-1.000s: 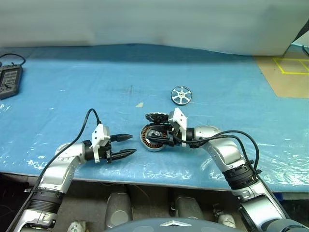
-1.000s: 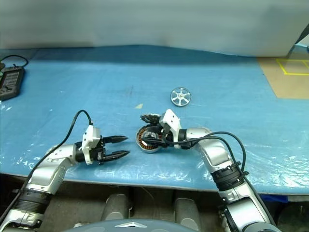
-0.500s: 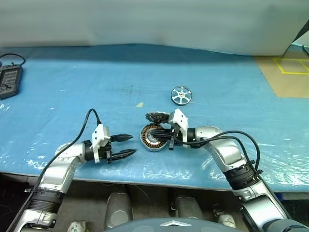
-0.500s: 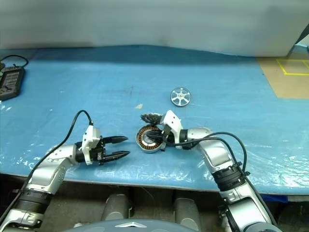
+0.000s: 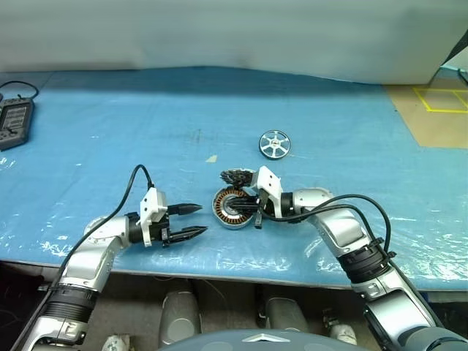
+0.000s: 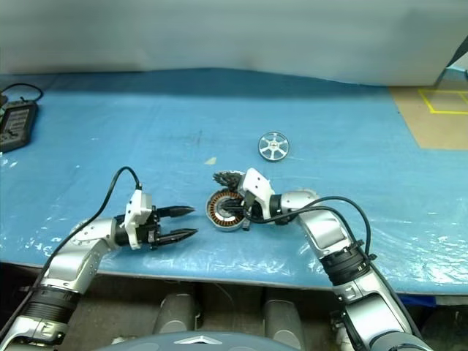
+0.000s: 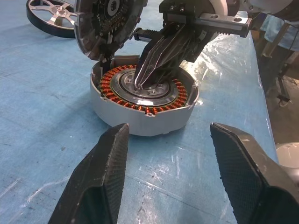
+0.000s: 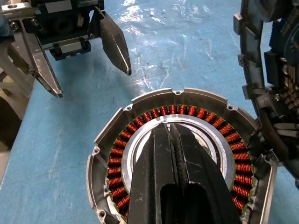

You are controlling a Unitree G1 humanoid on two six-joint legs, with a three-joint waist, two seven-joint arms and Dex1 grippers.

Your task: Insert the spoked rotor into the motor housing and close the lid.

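The motor housing (image 5: 228, 208) lies flat on the blue table, its copper windings ringing a silver centre (image 8: 117, 186). Its lid (image 5: 235, 176) stands tilted up at the housing's far edge, inner face showing (image 7: 110, 18). My right gripper (image 5: 246, 208) is shut, and its fingertips (image 7: 140, 83) point down into the housing's centre with nothing between them. My left gripper (image 5: 193, 221) hovers open just left of the housing, pointing at it and apart from it. The spoked rotor (image 5: 274, 144) lies alone on the table, farther back and to the right.
A black handheld device (image 5: 14, 123) with a cable sits at the far left edge. A small beige scrap (image 5: 211, 158) lies behind the housing. Brown board with yellow tape (image 5: 437, 110) borders the table at the right. The table's front edge runs just below both arms.
My right gripper's fingers have closed together over the housing's centre, and its wrist has turned slightly. The left arm, lid and rotor have not moved.
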